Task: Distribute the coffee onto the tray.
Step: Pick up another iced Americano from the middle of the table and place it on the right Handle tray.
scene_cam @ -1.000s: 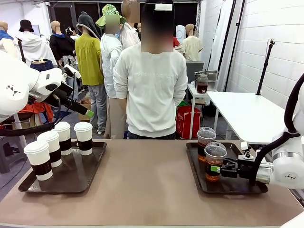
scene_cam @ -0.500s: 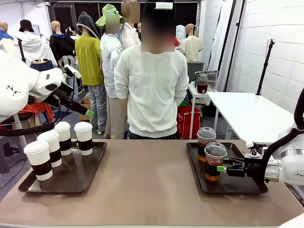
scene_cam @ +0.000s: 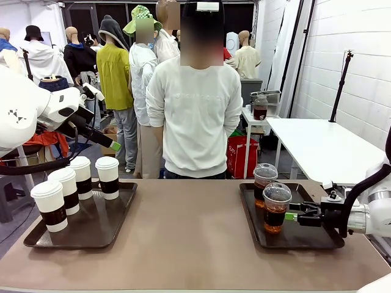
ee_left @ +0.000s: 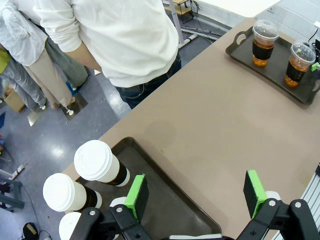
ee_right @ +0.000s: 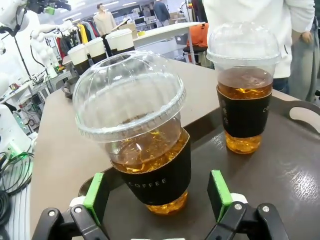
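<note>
Seen from the front, the right gripper (scene_cam: 292, 216) sits low at the right of the frame, its jaws spread and empty, the tips just beside the nearer clear cup (scene_cam: 276, 208) on the right tray (scene_cam: 305, 238). A second clear cup (scene_cam: 264, 184) stands just behind it on the same tray. At lower left, four white lidded cups (scene_cam: 67, 189) with dark sleeves crowd the far left corner of the left tray (scene_cam: 98, 229). The left gripper (scene_cam: 113, 145) hangs raised at the upper left; whether it is spread cannot be told from this angle. A person in a white top (scene_cam: 194, 116) stands at the table's far side, centre frame.

From the left wrist, the green pads (ee_left: 136, 197) stand wide apart and empty along the bottom edge, above the tray (ee_left: 165, 200); three white lids (ee_left: 93, 160) show at lower left, both clear cups (ee_left: 263, 42) at upper right.

From the right wrist, the wide-set pads (ee_right: 95, 196) flank the nearer clear cup (ee_right: 142, 135), apart from it; the other cup (ee_right: 245, 90) stands at upper right.
</note>
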Available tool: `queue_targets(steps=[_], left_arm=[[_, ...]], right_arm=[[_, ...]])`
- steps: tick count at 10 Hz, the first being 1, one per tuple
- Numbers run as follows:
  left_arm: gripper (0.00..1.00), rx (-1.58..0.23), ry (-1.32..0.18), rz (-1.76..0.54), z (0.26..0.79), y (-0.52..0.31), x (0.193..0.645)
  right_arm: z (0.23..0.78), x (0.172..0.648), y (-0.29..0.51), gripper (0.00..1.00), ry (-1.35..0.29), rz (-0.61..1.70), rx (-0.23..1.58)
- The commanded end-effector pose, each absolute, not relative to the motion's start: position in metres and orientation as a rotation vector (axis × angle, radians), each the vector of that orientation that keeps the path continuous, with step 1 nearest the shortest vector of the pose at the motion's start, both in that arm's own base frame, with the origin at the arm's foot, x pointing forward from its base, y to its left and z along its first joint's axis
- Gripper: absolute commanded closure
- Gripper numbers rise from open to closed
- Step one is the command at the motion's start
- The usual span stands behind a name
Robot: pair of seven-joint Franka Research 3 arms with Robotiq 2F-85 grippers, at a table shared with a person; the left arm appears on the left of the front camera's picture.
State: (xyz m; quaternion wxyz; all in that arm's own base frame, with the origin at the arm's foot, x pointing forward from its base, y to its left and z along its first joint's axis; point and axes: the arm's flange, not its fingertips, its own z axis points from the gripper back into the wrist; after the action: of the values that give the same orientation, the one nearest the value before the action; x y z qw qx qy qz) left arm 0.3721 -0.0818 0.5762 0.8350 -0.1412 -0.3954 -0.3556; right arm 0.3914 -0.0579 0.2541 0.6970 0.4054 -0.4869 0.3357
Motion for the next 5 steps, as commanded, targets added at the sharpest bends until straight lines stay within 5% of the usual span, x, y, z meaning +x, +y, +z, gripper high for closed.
queue_targets(steps=[1, 5], left_arm=[[0.00, -0.309, -0.833, -0.752, 0.5753, -0.0802, 0.3726], [0.00, -0.309, -0.833, -0.752, 0.5753, -0.0802, 0.3726]], right_arm=[[0.2519, 0.3911, -0.0545, 0.00, -1.083, 0.751, 0.918], [0.2519, 0.3911, -0.0545, 0.00, -1.083, 0.751, 0.918]])
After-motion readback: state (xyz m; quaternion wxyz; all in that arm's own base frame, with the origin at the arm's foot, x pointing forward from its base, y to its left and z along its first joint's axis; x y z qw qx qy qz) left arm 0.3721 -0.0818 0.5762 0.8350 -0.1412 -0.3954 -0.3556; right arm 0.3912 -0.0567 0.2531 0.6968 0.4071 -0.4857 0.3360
